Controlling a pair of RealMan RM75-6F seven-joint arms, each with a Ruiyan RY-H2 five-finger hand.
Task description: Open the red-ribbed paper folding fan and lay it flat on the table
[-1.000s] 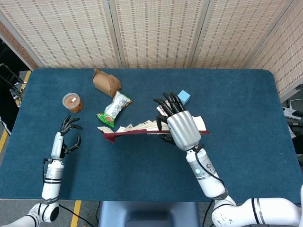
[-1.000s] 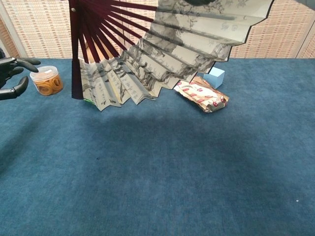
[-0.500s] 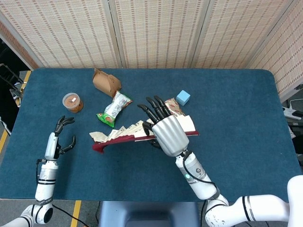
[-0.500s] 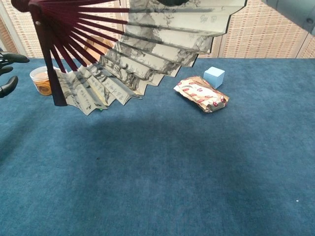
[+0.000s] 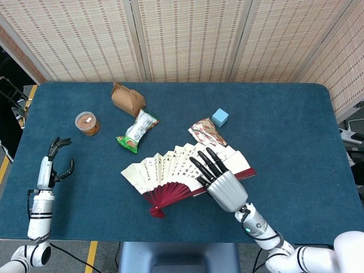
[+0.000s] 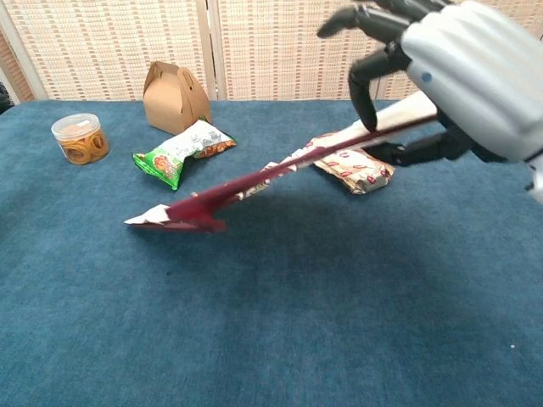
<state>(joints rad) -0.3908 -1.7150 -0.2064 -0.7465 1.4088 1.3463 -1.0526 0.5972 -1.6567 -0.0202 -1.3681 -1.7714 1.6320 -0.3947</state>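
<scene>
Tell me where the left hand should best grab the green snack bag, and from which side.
Probably across the narrow middle of the green snack bag, coming down from above. It lies flat on the table, long and slim, so fingers can span its width; its left side is open, while the cardboard box crowds its far end.

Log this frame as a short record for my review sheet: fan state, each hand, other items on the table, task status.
fan: folding fan spread open, red ribs showing; in the chest view one end is raised, so it is tilted, not flat
right hand: right hand holds the fan's raised end
left hand: left hand empty, fingers apart, near the table's left edge
other items: snack jar, brown paper box, green snack bag, patterned snack bag, blue cube
task status: opened, not yet laid flat
</scene>
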